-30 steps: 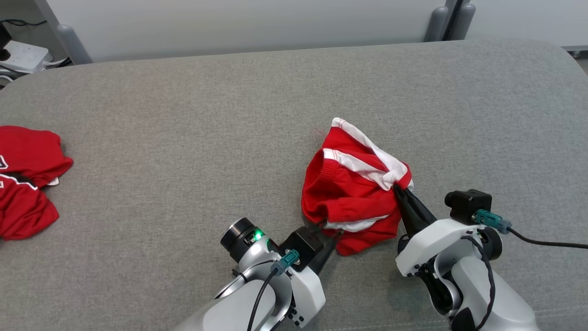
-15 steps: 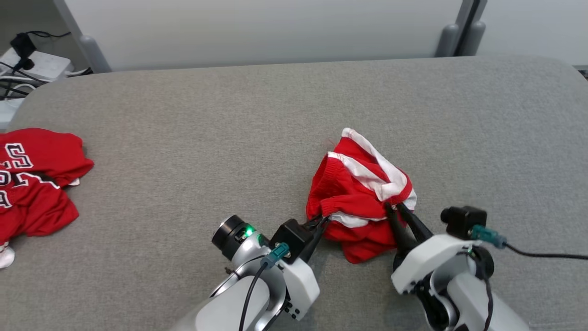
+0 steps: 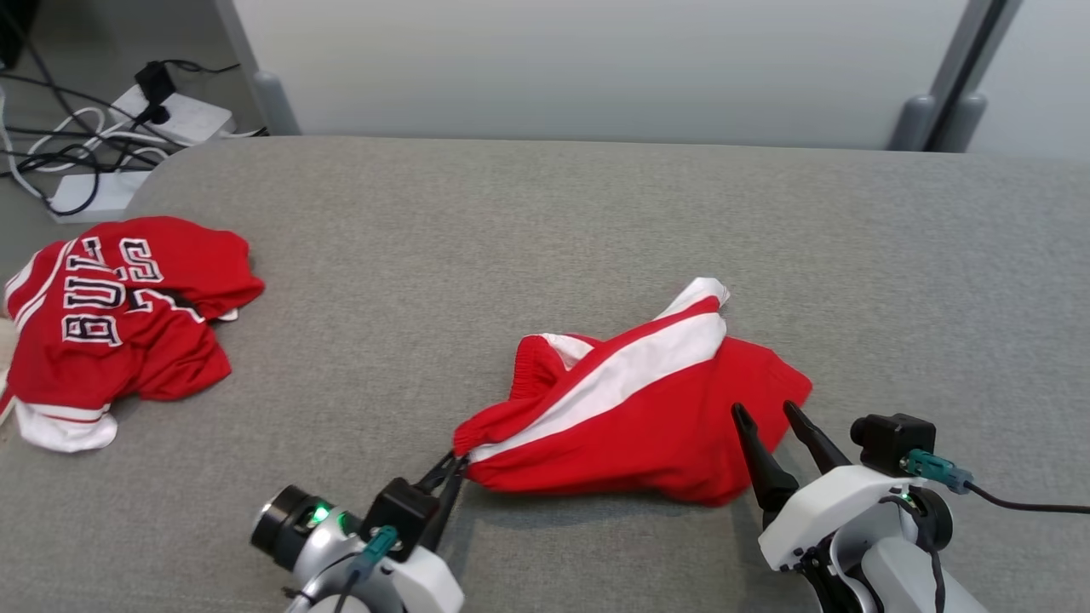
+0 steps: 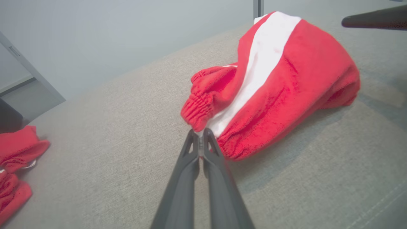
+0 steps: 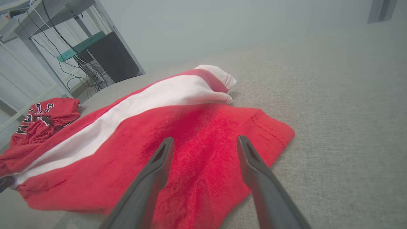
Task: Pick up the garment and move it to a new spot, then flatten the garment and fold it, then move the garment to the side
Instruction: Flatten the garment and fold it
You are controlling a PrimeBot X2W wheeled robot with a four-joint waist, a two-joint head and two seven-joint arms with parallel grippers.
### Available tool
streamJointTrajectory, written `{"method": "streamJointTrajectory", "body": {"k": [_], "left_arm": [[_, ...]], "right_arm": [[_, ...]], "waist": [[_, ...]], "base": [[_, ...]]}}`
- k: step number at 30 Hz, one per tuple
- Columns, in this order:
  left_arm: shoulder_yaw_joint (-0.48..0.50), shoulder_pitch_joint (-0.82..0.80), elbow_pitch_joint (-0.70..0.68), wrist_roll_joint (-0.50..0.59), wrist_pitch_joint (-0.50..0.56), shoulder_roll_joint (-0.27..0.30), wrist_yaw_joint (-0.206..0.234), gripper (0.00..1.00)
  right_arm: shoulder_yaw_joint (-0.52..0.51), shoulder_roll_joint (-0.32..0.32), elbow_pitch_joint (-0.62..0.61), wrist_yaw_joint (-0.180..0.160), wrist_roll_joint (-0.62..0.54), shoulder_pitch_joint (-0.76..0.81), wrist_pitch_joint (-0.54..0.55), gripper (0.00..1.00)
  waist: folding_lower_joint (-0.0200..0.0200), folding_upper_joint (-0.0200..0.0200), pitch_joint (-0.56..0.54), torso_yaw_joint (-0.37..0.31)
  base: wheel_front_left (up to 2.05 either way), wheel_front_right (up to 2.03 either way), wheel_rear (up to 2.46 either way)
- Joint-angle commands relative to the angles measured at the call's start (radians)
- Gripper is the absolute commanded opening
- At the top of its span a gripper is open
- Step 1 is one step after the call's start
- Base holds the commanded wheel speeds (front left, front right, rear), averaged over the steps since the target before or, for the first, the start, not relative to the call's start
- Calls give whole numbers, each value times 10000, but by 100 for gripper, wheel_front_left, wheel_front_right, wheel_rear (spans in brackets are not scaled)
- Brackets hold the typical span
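Letting go of the red shorts (image 3: 613,426), the right gripper (image 3: 764,409) now hovers with its fingers spread just above the right leg hem, where a second ago they were clamped on a bunched fold. The left gripper (image 3: 456,466), open a second ago, now has its fingers pinching the elastic waistband corner at the shorts' near left. The shorts, then a crumpled heap, lie stretched left to right on the grey tabletop (image 3: 511,221), white side stripe up, well right of the red jersey (image 3: 119,323). Flattening looks partly done. The far leg may be tucked under, though that is hard to tell. Folding remains.
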Motion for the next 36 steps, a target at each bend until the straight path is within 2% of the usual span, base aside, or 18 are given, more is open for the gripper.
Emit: {"method": "streamJointTrajectory", "body": {"k": [1,8,13,19,27,35,36], "left_arm": [[465,-108,-294,61,-134,325,144,0],[832,361,-529,-60,-87,1166,389,0],[981,506,-669,-166,-70,1366,587,0],[947,268,-884,-145,-39,1136,755,0],[795,-42,-877,-96,-52,761,753,0],[711,-358,-821,-72,-80,380,704,0],[711,-390,-806,-69,-84,352,700,0]], "right_arm": [[174,-14,-244,44,-28,-33,-118,100],[772,-412,-298,44,279,-471,-118,100],[949,-668,-68,44,802,-1209,-118,100],[1317,-1067,863,44,2189,-2290,502,100],[2868,-1648,1543,44,2579,-3343,986,100],[3866,-1679,2563,44,2882,-3849,954,100],[3955,-1670,2640,44,2950,-3892,952,93]], "waist": [[0,0,29,195],[0,0,288,715],[0,0,588,1051],[0,0,1036,1606],[0,0,1430,2046],[0,0,1597,2318],[0,0,1605,2330]], "base": [[0,0,0],[0,0,0],[0,0,0],[0,0,0],[0,0,0],[0,0,0],[0,0,0]]}}
